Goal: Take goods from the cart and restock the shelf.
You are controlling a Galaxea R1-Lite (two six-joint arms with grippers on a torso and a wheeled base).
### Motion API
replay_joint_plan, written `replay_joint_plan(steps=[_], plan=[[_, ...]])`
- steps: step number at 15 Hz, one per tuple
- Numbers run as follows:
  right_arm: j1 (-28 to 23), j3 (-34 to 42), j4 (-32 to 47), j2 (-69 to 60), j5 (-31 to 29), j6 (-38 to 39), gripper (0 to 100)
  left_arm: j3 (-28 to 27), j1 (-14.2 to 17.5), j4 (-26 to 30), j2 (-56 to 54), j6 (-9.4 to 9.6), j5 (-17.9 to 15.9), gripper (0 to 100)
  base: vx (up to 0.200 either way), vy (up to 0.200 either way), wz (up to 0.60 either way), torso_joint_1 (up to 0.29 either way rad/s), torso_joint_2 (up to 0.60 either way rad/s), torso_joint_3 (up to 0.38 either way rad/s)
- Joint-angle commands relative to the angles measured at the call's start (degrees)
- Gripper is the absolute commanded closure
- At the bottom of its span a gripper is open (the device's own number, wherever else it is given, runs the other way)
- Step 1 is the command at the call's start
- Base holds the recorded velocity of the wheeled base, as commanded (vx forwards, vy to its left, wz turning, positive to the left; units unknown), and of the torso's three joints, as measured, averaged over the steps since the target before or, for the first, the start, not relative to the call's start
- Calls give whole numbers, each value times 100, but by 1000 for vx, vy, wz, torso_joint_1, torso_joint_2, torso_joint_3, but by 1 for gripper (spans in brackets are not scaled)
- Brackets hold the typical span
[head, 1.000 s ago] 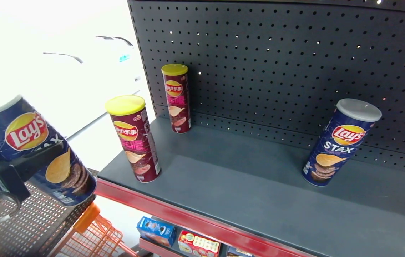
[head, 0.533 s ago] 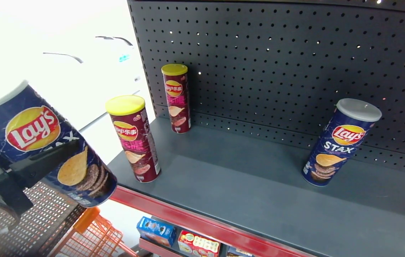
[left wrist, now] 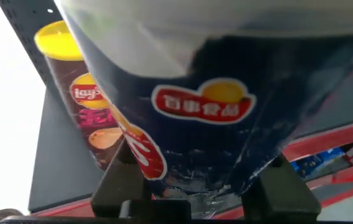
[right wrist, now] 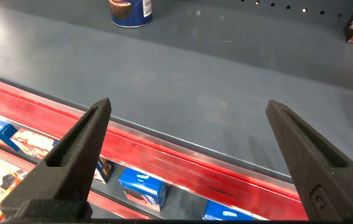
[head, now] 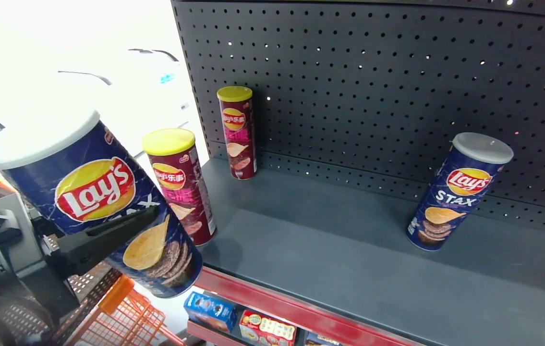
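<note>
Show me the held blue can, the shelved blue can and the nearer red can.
held blue can [head: 94, 194], head view, its logo.
shelved blue can [head: 462, 181], head view, its logo.
nearer red can [head: 168, 141], head view, its yellow lid.

Matte black right tool [right wrist: 187, 104], tapered fingers [right wrist: 71, 155]
</note>
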Motion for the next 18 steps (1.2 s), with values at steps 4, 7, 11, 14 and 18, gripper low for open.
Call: replay_joint_plan(steps=[4,7,11,14,18], plan=[[0,1,2,8,3,-2,0,-95,-339,-14,416,15,-43,100,0,0,0,0,0,0],[0,1,2,8,3,-2,0,-253,-356,-23,715,32,-342,100,0,0,0,0,0,0],[0,1,2,8,3,-2,0,-324,-365,-313,1146,59,-465,100,0,0,0,0,0,0],[0,1,2,8,3,-2,0,-482,-347,-489,1524,226,-685,100,0,0,0,0,0,0],[0,1,2,8,12,-2,0,-702,-347,-498,1735,261,-685,100,0,0,0,0,0,0]])
